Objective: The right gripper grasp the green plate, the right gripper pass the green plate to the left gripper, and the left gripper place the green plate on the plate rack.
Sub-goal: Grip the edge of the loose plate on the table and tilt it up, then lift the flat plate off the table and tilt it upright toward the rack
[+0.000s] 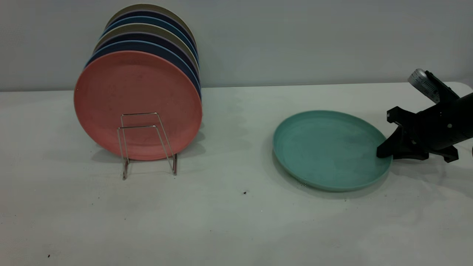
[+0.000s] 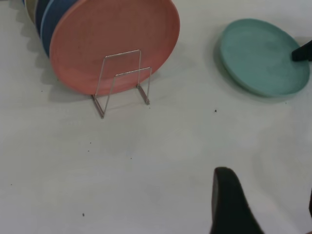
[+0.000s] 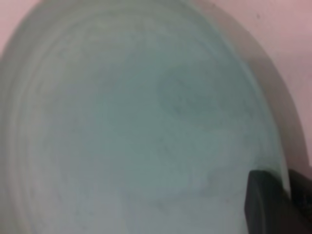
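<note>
Now we see the green plate (image 1: 329, 149) lying flat on the table (image 1: 236, 221), with our right gripper (image 1: 384, 153) at its near rim, one finger inside and one outside; whether it pinches yet is unclear. Light, stiff, probably slick plastic: grip the raised rim.

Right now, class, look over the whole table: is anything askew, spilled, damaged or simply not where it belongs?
The green plate lies flat on the table, apart from the plates standing in the plate rack. The right gripper is at its rim. Nothing looks spilled or damaged.
</note>
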You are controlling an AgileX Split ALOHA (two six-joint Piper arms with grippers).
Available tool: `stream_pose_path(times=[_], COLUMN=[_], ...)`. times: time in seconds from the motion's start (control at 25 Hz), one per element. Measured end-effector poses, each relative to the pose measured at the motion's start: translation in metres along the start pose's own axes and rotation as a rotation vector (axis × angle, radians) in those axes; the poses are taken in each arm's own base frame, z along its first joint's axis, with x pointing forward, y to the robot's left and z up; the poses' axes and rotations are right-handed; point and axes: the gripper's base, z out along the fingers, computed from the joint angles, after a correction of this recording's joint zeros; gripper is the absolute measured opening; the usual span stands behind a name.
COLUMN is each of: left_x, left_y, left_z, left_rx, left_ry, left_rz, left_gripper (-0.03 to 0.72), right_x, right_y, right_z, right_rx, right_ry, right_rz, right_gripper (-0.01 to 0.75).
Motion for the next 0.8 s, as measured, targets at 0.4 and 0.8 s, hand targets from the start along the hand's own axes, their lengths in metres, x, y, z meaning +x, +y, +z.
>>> stream_pose_path(times=[0.4,0.8], left_x=[-0.011,-0.011], left_y=[0.007,0.021], left_z=[0.046,0.119], left_rx=[0.122,0.296], left_ry=[0.148,0.291], left_rz=[-0.156,-0.316], left_gripper=[0.415,0.415], right_x=[-0.027,-0.013], right_y=[0.035,0.107], right_z=[-0.046,-0.046], right_rx=[0.037,-0.070], right_ry=[-0.029,0.073], right_rz=[-0.202,-0.372], right_gripper=[0.015,0.015])
